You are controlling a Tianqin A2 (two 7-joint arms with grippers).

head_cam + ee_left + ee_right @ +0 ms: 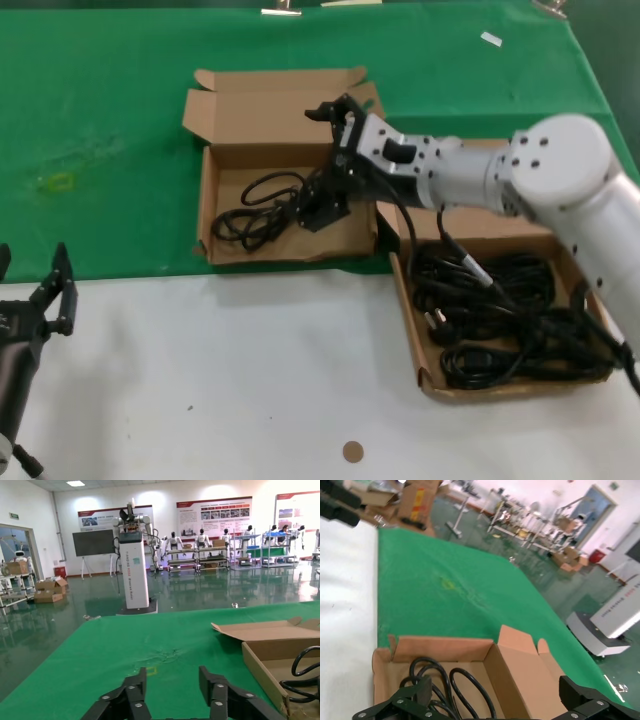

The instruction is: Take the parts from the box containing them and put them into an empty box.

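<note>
My left gripper [172, 700], 6 o'clock: black fingers [131, 696] spread apart, nothing between them, over green cloth [150, 645]. Open cardboard box [265, 647], 4 o'clock: a black cord loop [305, 667] inside. White pillar [134, 570], 11 o'clock, beyond the cloth.

Right arm shell [560, 165]: glossy white-grey, large rounded joint housing with small dark screw holes.
Right forearm link [440, 172]: pale grey cylinder with a black inset.
Right gripper [322, 205]: black, angular linked fingers [417, 697] with silver screw heads.
Robot cable [445, 240]: black, along the right arm.
Left gripper [50, 290]: black, jointed fingers [131, 700] with round silver rivets.
</note>
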